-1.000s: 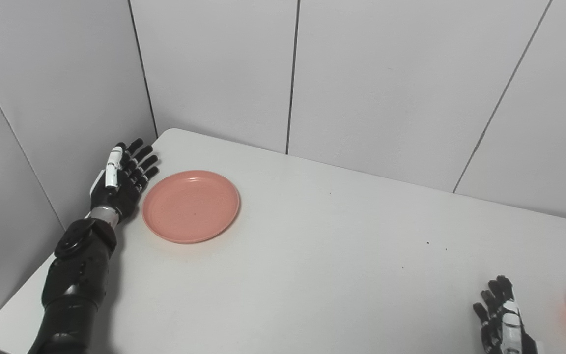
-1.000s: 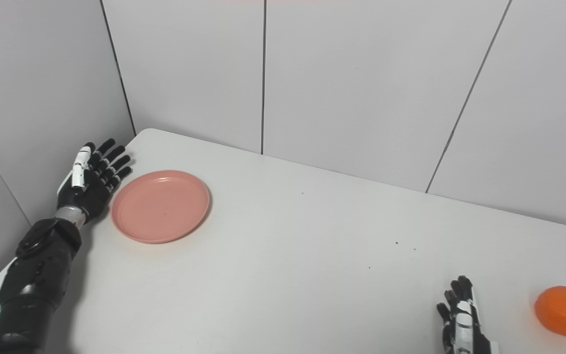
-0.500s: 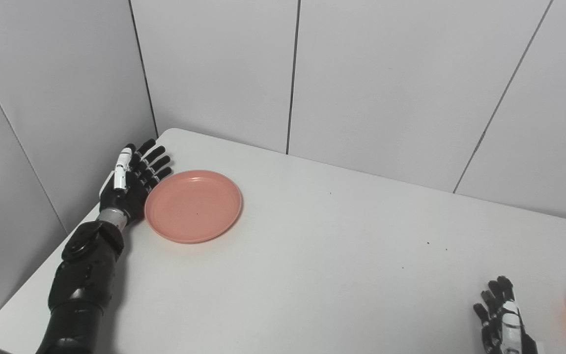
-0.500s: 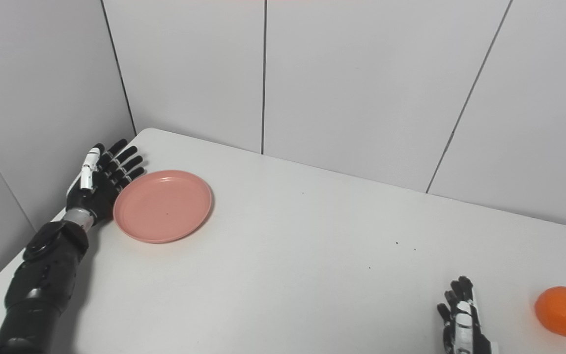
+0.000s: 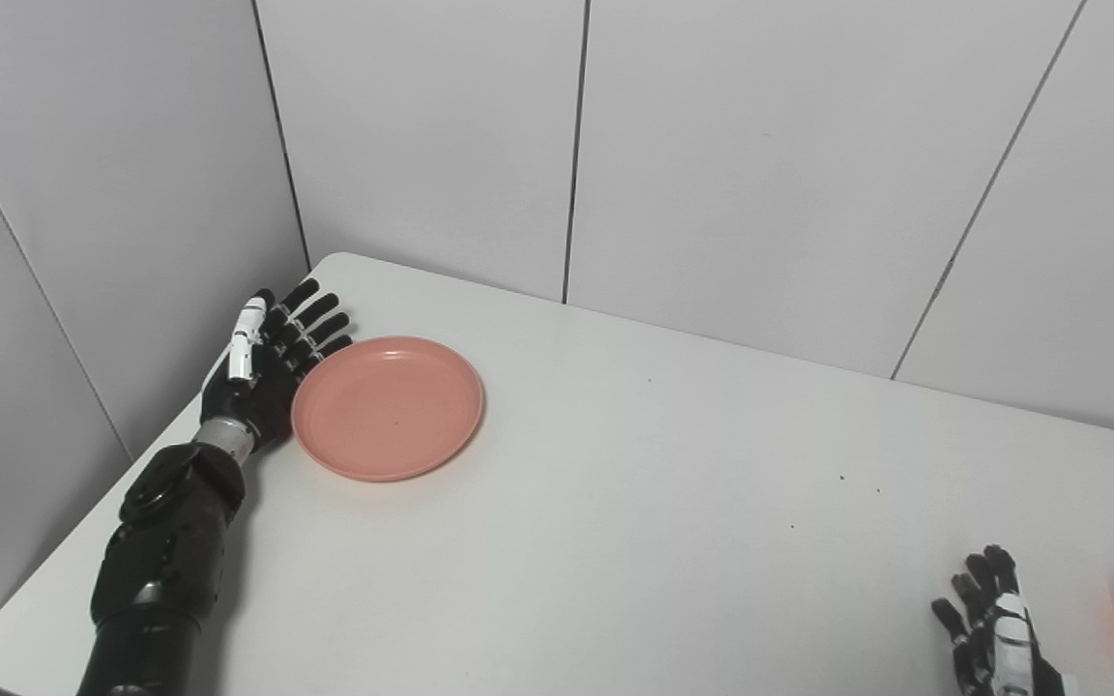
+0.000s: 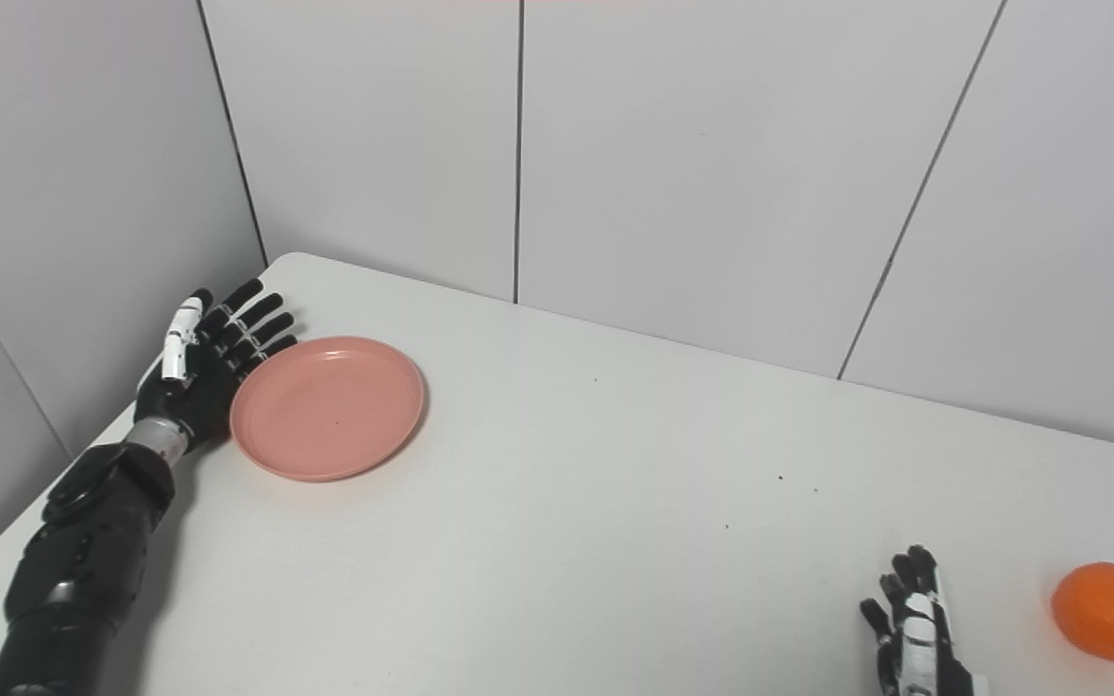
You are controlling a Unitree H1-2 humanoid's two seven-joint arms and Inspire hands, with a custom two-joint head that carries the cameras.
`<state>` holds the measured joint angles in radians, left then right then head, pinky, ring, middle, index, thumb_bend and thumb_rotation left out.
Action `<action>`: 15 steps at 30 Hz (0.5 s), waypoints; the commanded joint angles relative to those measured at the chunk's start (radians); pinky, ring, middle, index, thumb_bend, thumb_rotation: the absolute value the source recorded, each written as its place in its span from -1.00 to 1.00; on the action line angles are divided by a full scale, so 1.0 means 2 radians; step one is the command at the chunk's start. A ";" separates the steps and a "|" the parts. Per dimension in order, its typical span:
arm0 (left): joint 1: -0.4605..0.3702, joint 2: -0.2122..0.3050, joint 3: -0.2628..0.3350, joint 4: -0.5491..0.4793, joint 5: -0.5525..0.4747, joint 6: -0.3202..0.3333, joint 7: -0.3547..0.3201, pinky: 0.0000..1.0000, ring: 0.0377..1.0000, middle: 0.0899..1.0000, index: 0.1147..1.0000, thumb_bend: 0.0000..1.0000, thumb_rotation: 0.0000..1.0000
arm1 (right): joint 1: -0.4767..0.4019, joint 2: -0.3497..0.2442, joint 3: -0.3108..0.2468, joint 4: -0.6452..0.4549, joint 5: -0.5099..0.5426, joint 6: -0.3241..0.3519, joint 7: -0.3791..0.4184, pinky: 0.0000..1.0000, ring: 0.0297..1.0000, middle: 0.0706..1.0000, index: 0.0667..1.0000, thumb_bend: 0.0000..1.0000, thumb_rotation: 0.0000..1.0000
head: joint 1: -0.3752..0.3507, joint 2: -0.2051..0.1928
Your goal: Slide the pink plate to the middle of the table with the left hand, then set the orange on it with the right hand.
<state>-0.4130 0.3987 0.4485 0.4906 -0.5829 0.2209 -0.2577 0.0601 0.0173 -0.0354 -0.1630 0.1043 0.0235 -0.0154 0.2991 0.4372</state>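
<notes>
Since a second ago the left hand [image 5: 262, 372] has closed the gap to the pink plate [image 5: 388, 406] and nudged it a little to the right. The hand stands edge-on with fingers straight and apart, holding nothing, its palm side against the plate's left rim, which suits a sideways push rather than a grasp. The plate lies flat near the table's [image 5: 615, 541] far left corner, well short of the middle. The right hand [image 6: 915, 638] waits at the near edge, fingers apart and empty, beside but not touching the orange [image 6: 1110, 612], presumably ready for its turn.
</notes>
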 commanded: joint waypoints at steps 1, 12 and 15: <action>0.003 -0.005 -0.006 -0.005 -0.001 0.015 -0.004 0.61 0.64 0.65 0.63 -0.31 1.00 | -0.001 -0.001 -0.004 -0.013 -0.002 0.009 -0.003 0.98 0.94 0.92 0.92 -0.81 1.00 | 0.001 0.001; 0.008 -0.024 -0.018 -0.034 0.000 0.028 0.000 0.56 0.61 0.63 0.61 -0.29 1.00 | 0.000 -0.001 -0.003 -0.015 -0.003 0.012 -0.002 1.00 0.95 0.94 0.94 -0.77 1.00 | -0.007 0.006; 0.010 -0.034 -0.023 -0.058 0.003 0.044 0.018 0.57 0.63 0.64 0.61 -0.28 1.00 | 0.000 -0.003 -0.001 -0.016 -0.004 0.013 0.000 1.00 0.95 0.94 0.95 -0.76 1.00 | -0.009 0.007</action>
<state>-0.3917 0.3384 0.4115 0.3902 -0.5835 0.2738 -0.2378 0.0610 0.0171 -0.0348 -0.1657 0.0978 0.0266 -0.0158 0.2838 0.4495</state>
